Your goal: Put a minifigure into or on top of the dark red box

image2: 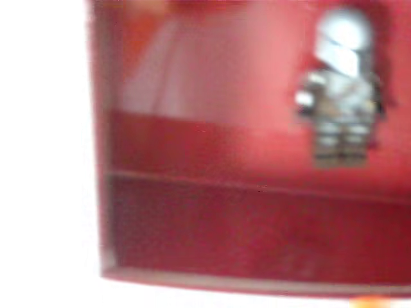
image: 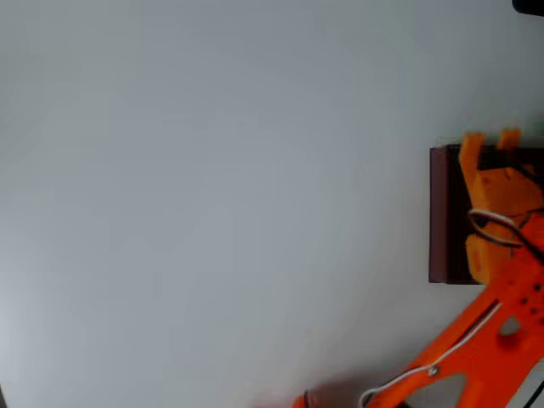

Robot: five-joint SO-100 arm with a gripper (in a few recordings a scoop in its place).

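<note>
In the overhead view, the orange arm (image: 476, 340) rises from the lower right of the frame and leans toward the right edge, a white cable running along it. Its gripper (image: 490, 141) hangs over the dark red box (image: 440, 212), which sits at the right edge, about mid-height, partly cut off by the frame. The two orange fingertips (image: 470, 141) show at the box's upper rim, a little apart from each other, with nothing visible between them; the gripper looks released. The box's maroon left wall is plain to see, and its inside is dark where the gripper does not cover it. The pale grey table (image: 212, 187) takes up the rest of the frame.

In the wrist view, the picture is blurred. The box (image2: 192, 212) spreads over most of the frame, its red inner floor and walls lit brightly, with a wall edge running down the left side and another along the bottom. The minifigure (image2: 340, 90) lies inside the box, in the upper right of the frame, its silver-grey helmet toward the top and its legs toward the bottom. It rests on the red floor, apart from the walls.
</note>
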